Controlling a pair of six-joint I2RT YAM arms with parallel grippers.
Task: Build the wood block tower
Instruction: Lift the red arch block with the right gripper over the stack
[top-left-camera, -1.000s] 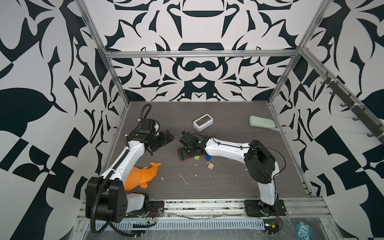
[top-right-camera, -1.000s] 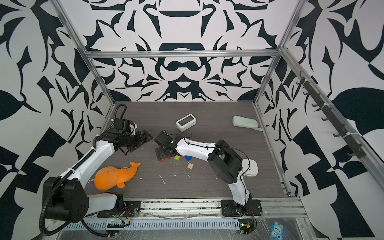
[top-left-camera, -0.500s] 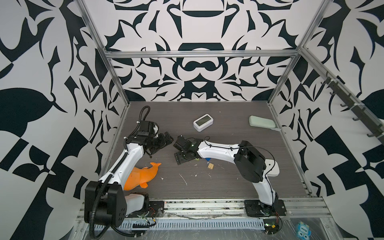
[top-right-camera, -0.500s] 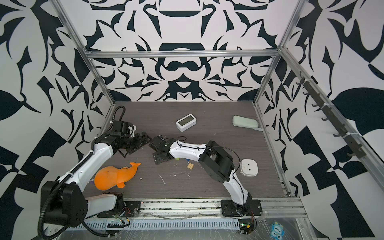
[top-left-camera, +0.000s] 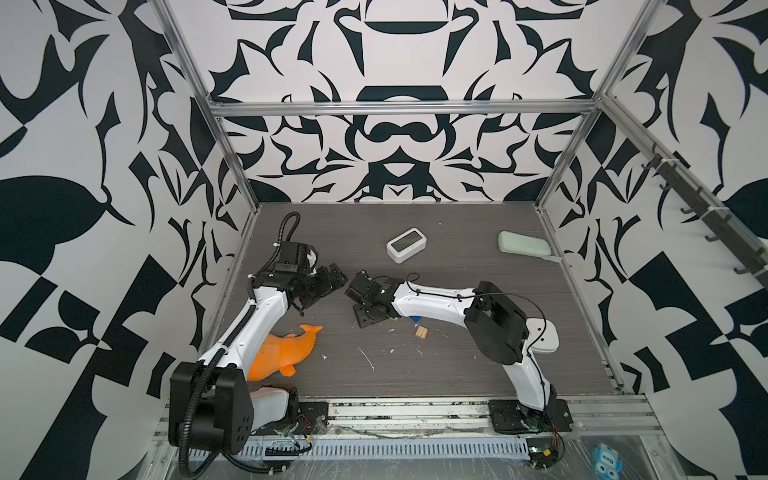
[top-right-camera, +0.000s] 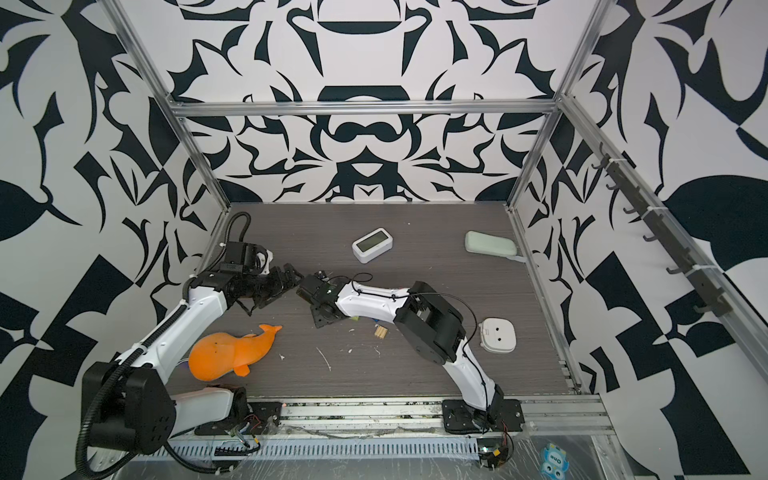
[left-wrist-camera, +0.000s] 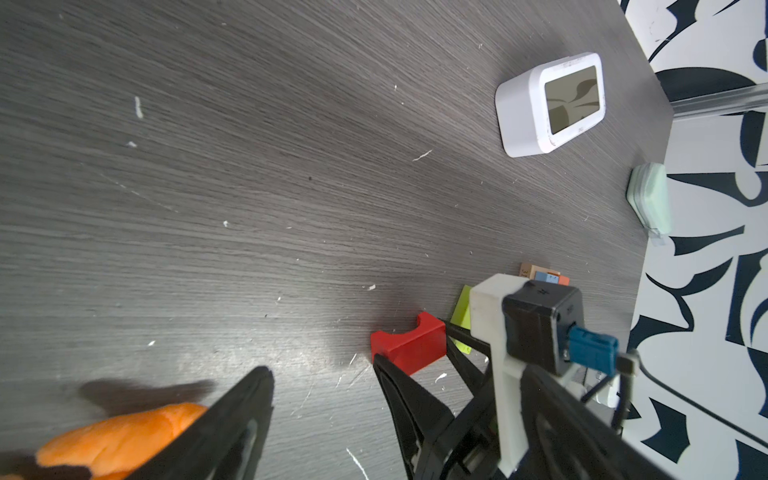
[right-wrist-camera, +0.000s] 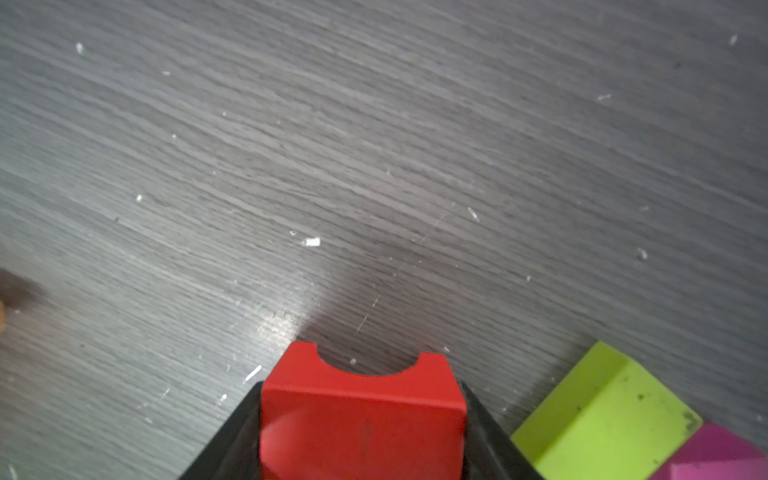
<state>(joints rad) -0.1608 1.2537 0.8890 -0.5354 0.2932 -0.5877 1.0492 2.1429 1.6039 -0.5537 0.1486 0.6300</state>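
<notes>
Red block (right-wrist-camera: 361, 415) being gripped by the right hand (right-wrist-camera: 360, 388) on the counter (right-wrist-camera: 374, 145), left hand (left-wrist-camera: 324, 399) being held open near it, lime block (right-wrist-camera: 598, 415) being shown just beside the red block

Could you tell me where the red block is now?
The red block lies between the fingers of the right gripper in the right wrist view, left of the middle of the table, with the lime block close beside it.
</notes>
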